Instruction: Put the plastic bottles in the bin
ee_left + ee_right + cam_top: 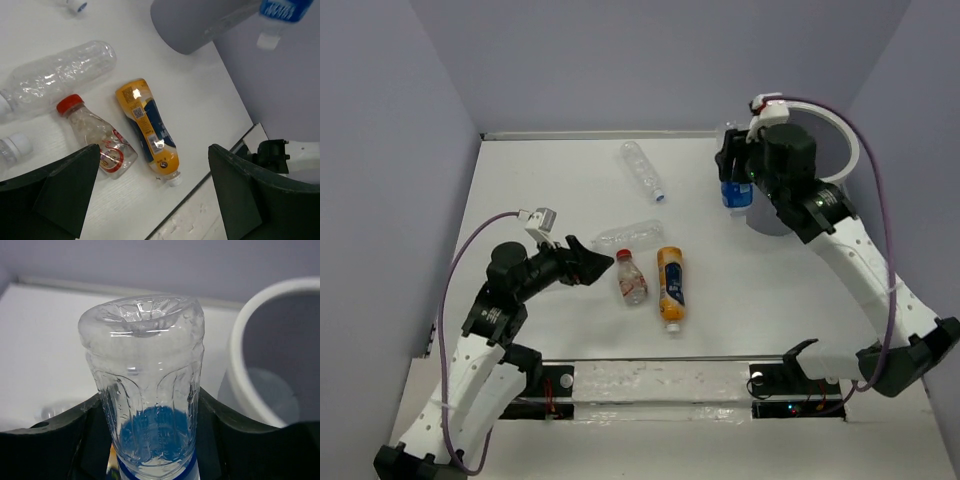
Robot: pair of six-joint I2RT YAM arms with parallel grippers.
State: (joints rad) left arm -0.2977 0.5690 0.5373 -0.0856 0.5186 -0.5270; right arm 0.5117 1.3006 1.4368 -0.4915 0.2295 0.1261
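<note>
Fingers of the right gripper press on both sides of the blue-labelled bottle, so this claw is closed on it at a middling width. The bottle's ribbed clear base faces the wrist camera and the blue label sits lower, between the fingers. In the left wrist view its white cap end points down. It hangs clear of the table, just beside the left wall of the bin and not over the opening. The bin is a round grey bucket with a wide white rim, standing at the far right of the table. From the right wrist its rim curves up to the right of the held bottle.

The left gripper stands wide, its 2 dark fingers apart with nothing between them, over the near middle of the table. Below it 2 bottles lie just beside each other. The orange bottle is on its side with its white cap toward the near edge. To its left is the red-capped bottle, its cap pointing away. Just beyond them a crumpled clear bottle lies crosswise. A second clear bottle lies farther off toward the back wall, well apart from the other 3. All 4 rest on the table outside the bin.
</note>
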